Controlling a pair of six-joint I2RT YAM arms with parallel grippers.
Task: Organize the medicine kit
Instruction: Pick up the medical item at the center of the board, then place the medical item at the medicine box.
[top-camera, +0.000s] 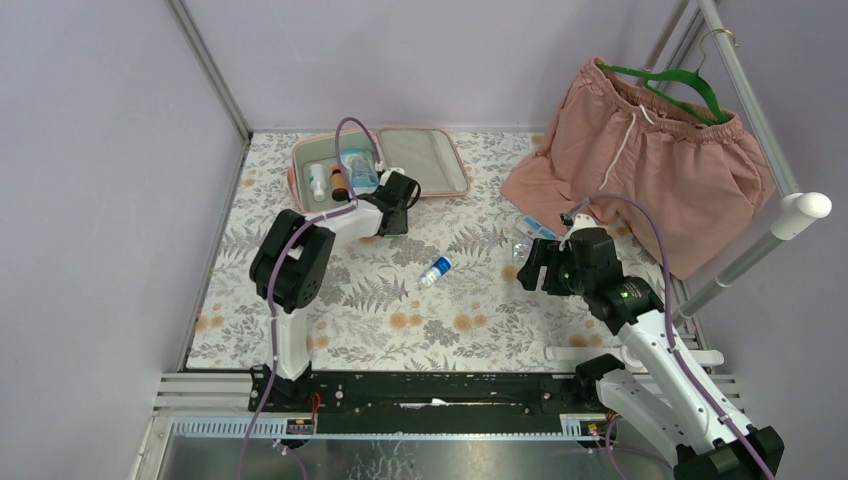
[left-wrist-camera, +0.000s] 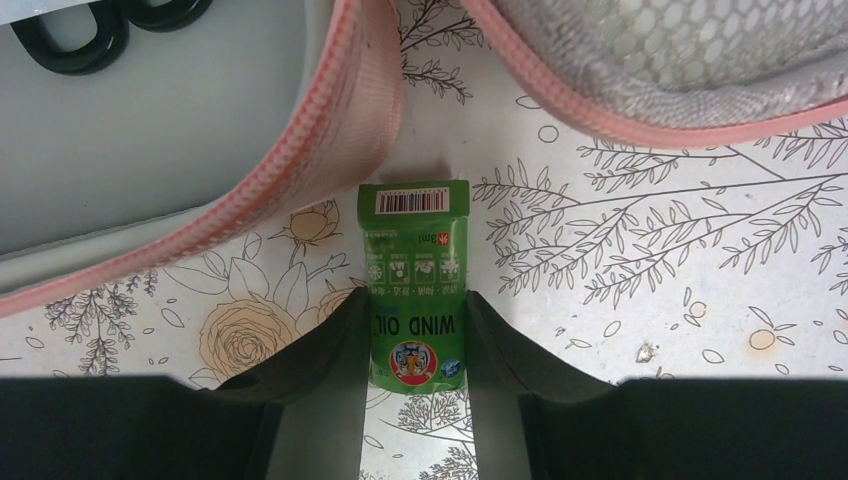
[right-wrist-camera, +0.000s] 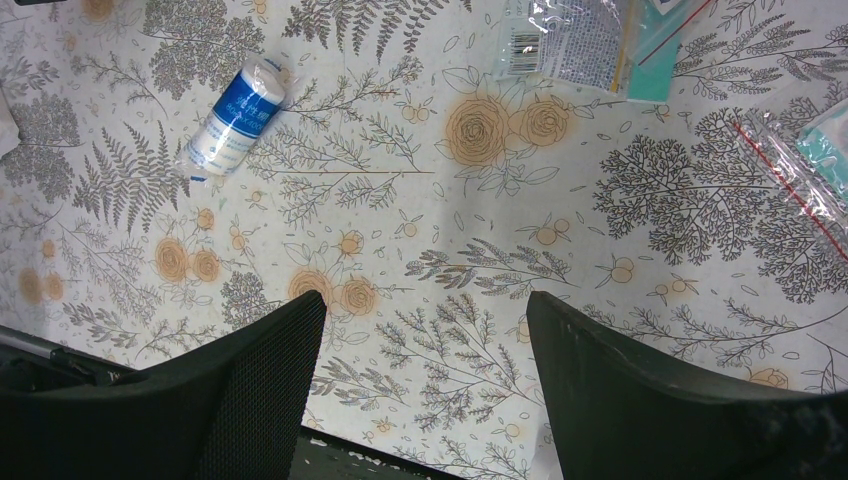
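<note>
The pink medicine kit (top-camera: 430, 160) lies unzipped and flat at the far side of the table (top-camera: 400, 320), just before the back wall, its grey lining facing up. Its left half holds a white bottle (top-camera: 317, 182), a brown bottle (top-camera: 339, 183) and a pale blue packet (top-camera: 358, 170), while the right half shows a mesh pocket (left-wrist-camera: 660, 60). The left gripper (left-wrist-camera: 415, 300) sits at the near edge of the kit, just in front of the gap where the two halves meet. Its dark fingers (left-wrist-camera: 330, 340) press against either side of a green Wind Oil sachet (left-wrist-camera: 415, 250), whose barcode end points toward the pink zip rim (left-wrist-camera: 330, 150). Nearer the middle of the floral tablecloth, well apart from the kit, a white-and-blue bandage roll (top-camera: 435, 271) lies on its side. To its right the right gripper (right-wrist-camera: 425, 300) hangs over bare cloth with its jaws spread wide and nothing between them. In the right wrist view, a clear plastic packet (right-wrist-camera: 570, 40) lies just beyond the fingers, and a zip bag with a red strip (right-wrist-camera: 800, 160) rests off to the side. Pink drawstring shorts (top-camera: 650, 150) on a green hanger (top-camera: 680, 85) drape over the far right corner of the table.
</note>
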